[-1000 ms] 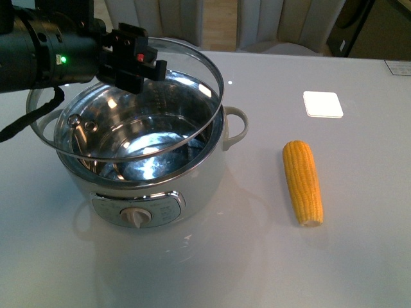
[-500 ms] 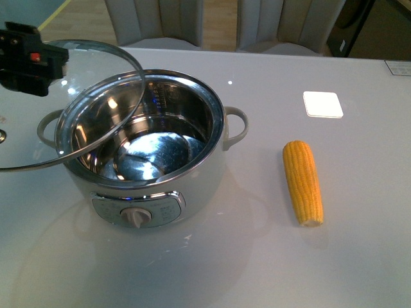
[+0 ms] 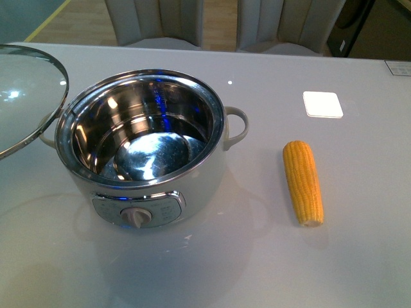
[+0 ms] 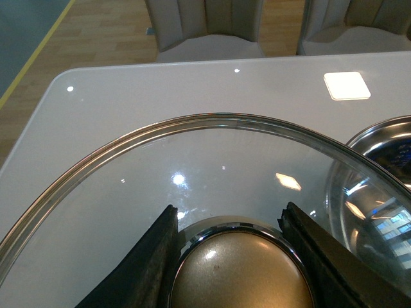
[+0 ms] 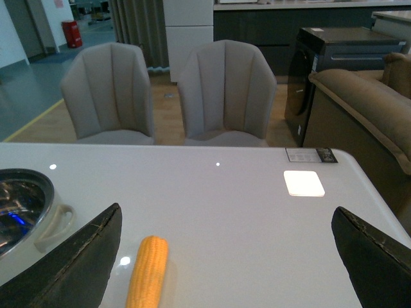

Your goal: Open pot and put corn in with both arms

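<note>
At the left wrist only, fingers point(image 4: 142, 269) clamp knob point(image 4: 241, 276).

On the table point(image 3: 257, 269), the pot point(image 3: 138, 138) stands left of centre. The corn point(image 3: 303, 183) lies well to its right, the lid point(image 3: 22, 96) is at its left, and a tile point(image 3: 323, 104) lies behind the corn.

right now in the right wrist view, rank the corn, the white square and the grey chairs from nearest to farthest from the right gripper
From the right gripper:
1. corn: nearest, lying on the table just ahead, between the open jaws.
2. white square: farther out on the table.
3. grey chairs: farthest, beyond the table's far edge.
</note>
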Action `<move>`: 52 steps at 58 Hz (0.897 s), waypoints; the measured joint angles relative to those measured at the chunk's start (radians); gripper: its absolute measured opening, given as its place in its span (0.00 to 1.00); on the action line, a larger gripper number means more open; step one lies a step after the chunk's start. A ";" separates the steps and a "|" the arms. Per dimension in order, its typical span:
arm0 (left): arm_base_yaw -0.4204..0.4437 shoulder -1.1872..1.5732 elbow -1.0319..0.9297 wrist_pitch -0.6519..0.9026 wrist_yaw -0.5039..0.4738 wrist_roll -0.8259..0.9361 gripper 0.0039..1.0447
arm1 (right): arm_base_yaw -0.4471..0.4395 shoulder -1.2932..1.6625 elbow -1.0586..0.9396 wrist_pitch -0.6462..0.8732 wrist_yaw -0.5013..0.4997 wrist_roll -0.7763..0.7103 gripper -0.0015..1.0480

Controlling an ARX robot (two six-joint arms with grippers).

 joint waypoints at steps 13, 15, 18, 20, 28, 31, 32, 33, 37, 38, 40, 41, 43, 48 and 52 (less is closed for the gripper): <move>0.122 0.029 -0.010 0.024 0.057 0.070 0.41 | 0.000 0.000 0.000 0.000 0.000 0.000 0.92; 0.135 0.036 -0.010 0.027 0.063 0.077 0.41 | 0.000 0.000 0.000 0.000 0.000 0.000 0.92; 0.151 0.046 -0.010 0.030 0.069 0.085 0.41 | 0.000 0.000 0.000 0.000 0.000 0.000 0.92; 0.166 0.055 -0.010 0.035 0.079 0.092 0.41 | 0.000 0.000 0.000 0.000 0.000 0.000 0.92; 0.204 0.089 -0.010 0.059 0.090 0.115 0.41 | 0.000 0.000 0.000 0.000 0.000 0.000 0.92; 0.219 0.106 -0.010 0.069 0.098 0.123 0.41 | 0.000 0.000 0.000 0.000 0.000 0.000 0.92; 0.221 0.111 -0.010 0.072 0.101 0.124 0.41 | 0.000 0.000 0.000 0.000 0.000 0.000 0.92; 0.226 0.118 -0.010 0.077 0.104 0.127 0.41 | 0.000 0.000 0.000 0.000 0.000 0.000 0.92; 0.240 0.142 -0.010 0.092 0.109 0.136 0.41 | 0.000 0.000 0.000 0.000 0.000 0.000 0.92; 0.241 0.146 -0.010 0.093 0.110 0.137 0.41 | 0.000 0.000 0.000 0.000 0.000 0.000 0.92; 0.252 0.167 -0.010 0.108 0.114 0.142 0.41 | 0.000 0.000 0.000 0.000 0.000 0.000 0.92; 0.256 0.177 -0.009 0.113 0.115 0.142 0.41 | 0.000 0.000 0.000 0.000 0.000 0.000 0.92; 0.266 0.202 -0.007 0.125 0.122 0.143 0.41 | 0.000 0.000 0.000 0.000 0.000 0.000 0.92; 0.283 0.253 0.004 0.148 0.129 0.140 0.41 | 0.000 0.000 0.000 0.000 0.000 0.000 0.92; 0.291 0.278 0.017 0.159 0.134 0.139 0.41 | 0.000 0.000 0.000 0.000 0.000 0.000 0.92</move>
